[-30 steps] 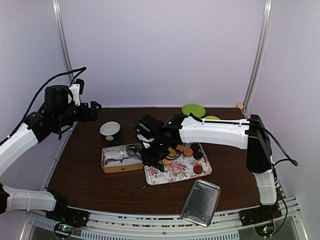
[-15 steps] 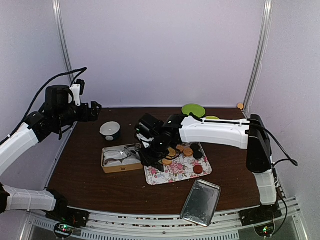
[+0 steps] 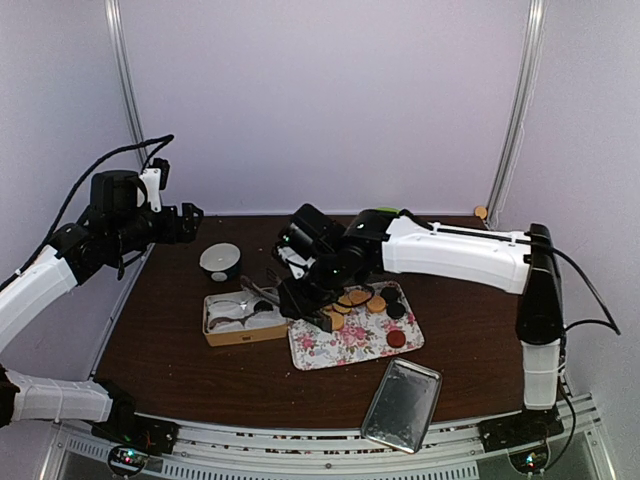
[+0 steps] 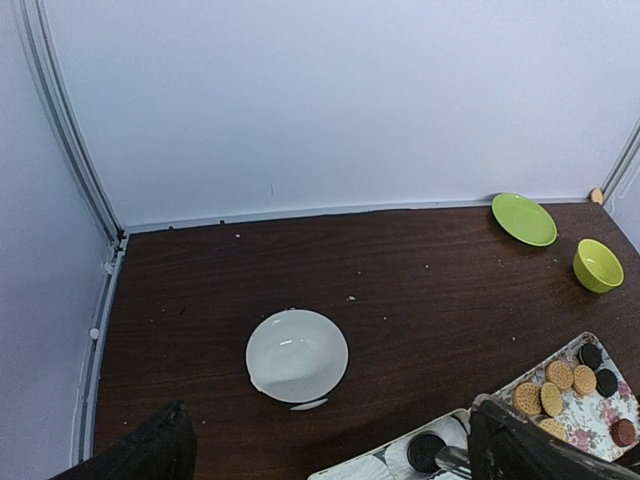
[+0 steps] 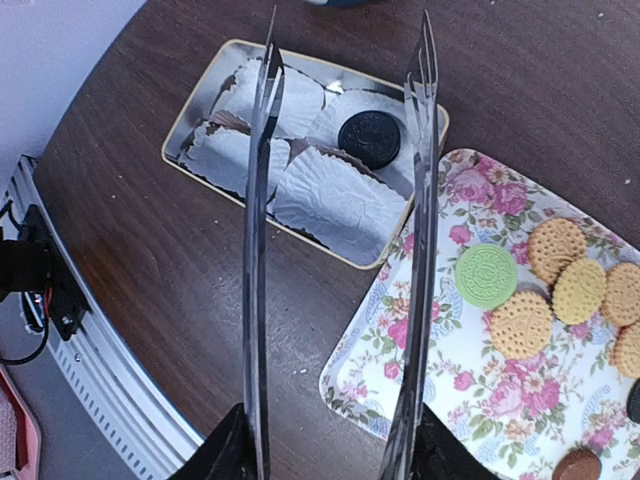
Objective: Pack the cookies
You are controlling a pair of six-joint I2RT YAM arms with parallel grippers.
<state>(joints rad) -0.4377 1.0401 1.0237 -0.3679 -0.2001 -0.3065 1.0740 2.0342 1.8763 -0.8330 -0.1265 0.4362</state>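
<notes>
Several cookies lie on a floral tray: tan and orange ones, a dark red one, black ones. In the right wrist view a light green cookie and tan cookies lie on the tray. One black cookie sits in a paper cup inside the gold tin. My right gripper holds metal tongs above the tin; it also shows in the top view. My left gripper is open and empty, raised at the far left.
A white bowl stands behind the tin. A green plate and a yellow-green bowl stand at the back right. A silver tin lid lies near the front edge, right of centre.
My right arm has risen and its gripper has lifted above the tin, holding the tongs open. The left arm has not moved.
</notes>
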